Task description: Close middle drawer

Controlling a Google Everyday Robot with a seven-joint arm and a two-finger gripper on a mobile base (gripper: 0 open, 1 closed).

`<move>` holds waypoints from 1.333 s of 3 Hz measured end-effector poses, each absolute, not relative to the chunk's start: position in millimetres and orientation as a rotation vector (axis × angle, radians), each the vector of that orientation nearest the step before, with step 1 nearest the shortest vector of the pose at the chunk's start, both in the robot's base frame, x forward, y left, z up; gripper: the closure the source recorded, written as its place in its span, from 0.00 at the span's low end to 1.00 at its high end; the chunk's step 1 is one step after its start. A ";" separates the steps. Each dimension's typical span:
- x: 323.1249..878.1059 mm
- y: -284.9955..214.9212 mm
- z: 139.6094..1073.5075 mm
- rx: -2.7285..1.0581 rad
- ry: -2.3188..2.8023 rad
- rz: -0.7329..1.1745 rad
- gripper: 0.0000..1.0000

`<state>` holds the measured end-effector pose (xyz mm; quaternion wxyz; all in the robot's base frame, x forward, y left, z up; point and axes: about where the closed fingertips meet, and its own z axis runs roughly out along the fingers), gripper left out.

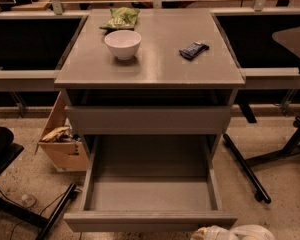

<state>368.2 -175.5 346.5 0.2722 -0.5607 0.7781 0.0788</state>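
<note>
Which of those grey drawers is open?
The middle drawer, pulled far out with its tray showing; the drawer above looks shut. The gripper sits beside the open front panel.

The desk (165,64) is plain matte grey, and the middle drawer (150,195) is the same grey inside and out. The bowl (122,44) is white. The crumpled bag (120,19) is green with pale print, and the wrapper (193,50) looks dark blue. The cardboard box (65,151) is tan and the floor (272,151) speckled beige. At the bottom edge, the gripper (235,232) shows off-white.
</note>
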 end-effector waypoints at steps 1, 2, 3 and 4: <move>408.8 -173.5 347.1 -1.457 2.007 0.172 1.00; 408.9 -173.4 347.1 -1.456 2.004 0.171 1.00; 455.8 -168.1 352.6 -1.449 1.940 0.128 1.00; 453.9 -167.9 352.6 -1.449 1.940 0.128 1.00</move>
